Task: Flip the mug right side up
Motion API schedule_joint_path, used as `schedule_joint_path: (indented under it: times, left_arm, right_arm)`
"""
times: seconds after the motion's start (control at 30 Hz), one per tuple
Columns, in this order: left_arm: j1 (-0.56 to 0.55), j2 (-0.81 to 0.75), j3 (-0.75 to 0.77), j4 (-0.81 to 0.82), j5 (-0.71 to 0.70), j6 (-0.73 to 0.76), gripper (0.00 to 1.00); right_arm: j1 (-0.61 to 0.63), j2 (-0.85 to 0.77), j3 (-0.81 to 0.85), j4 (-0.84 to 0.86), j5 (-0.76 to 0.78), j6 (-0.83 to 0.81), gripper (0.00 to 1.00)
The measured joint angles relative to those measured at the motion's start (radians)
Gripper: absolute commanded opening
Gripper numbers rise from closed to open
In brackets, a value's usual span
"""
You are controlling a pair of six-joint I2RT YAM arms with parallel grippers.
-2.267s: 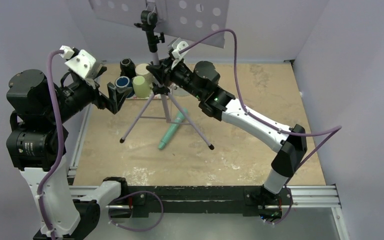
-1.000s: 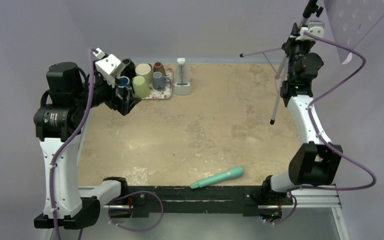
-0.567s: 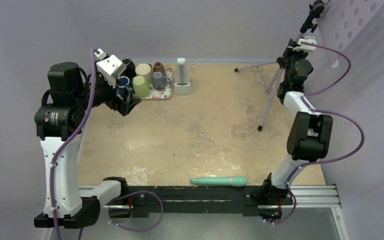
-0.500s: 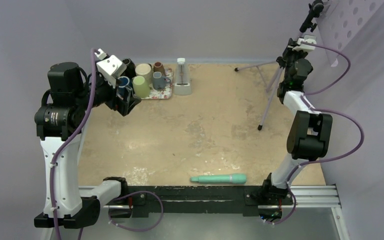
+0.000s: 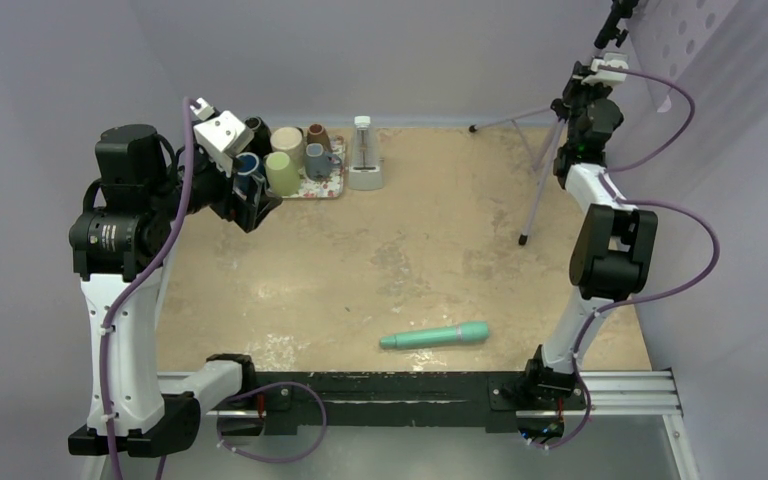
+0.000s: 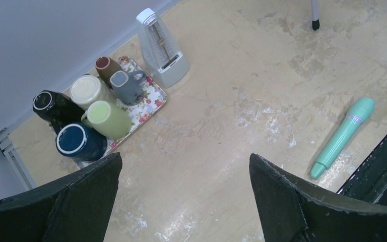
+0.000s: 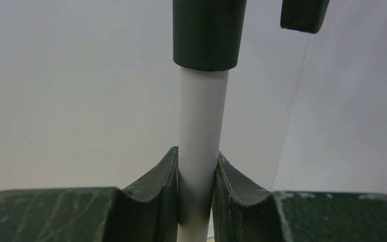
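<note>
Several mugs stand on a floral tray at the back left: black, cream, brown, grey, green and blue. In the left wrist view the green mug shows a closed top and no opening; the blue mug and black mug show white rims. My left gripper is open and empty, raised beside the tray. My right gripper is shut on the white pole of a music stand.
The music stand stands upright at the far right, two feet on the table and its perforated desk against the right wall. A white metronome stands right of the tray. A teal wand lies near the front edge.
The right arm has carried the stand from in front of the mugs to the far right. The teal wand has ended up near the front edge. The left gripper has stayed by the tray.
</note>
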Motion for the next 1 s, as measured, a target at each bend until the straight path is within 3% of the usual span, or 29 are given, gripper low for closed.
schedule_joint_path:
  times: [0.13, 0.37, 0.43, 0.83, 1.0]
  left_arm:
    - [0.0, 0.0, 0.0, 0.0, 0.0, 0.004, 1.0]
    - [0.0, -0.006, -0.02, 0.004, 0.0, 0.006, 1.0]
    - [0.0, -0.006, -0.026, 0.005, 0.0, 0.006, 1.0]
    - [0.0, -0.006, -0.069, 0.019, 0.009, -0.005, 1.0]
    - [0.0, 0.0, -0.091, 0.019, 0.007, -0.016, 1.0]
  right_arm:
    - [-0.001, 0.021, 0.029, -0.012, -0.001, 0.002, 0.0]
    - [0.0, 0.009, 0.02, -0.004, 0.022, -0.028, 0.64]
    - [-0.002, -0.019, 0.013, 0.0, 0.029, -0.046, 0.74]
    - [-0.005, -0.192, -0.053, -0.073, 0.023, -0.071, 0.84]
    - [0.013, -0.291, -0.171, -0.119, 0.032, -0.084, 0.87]
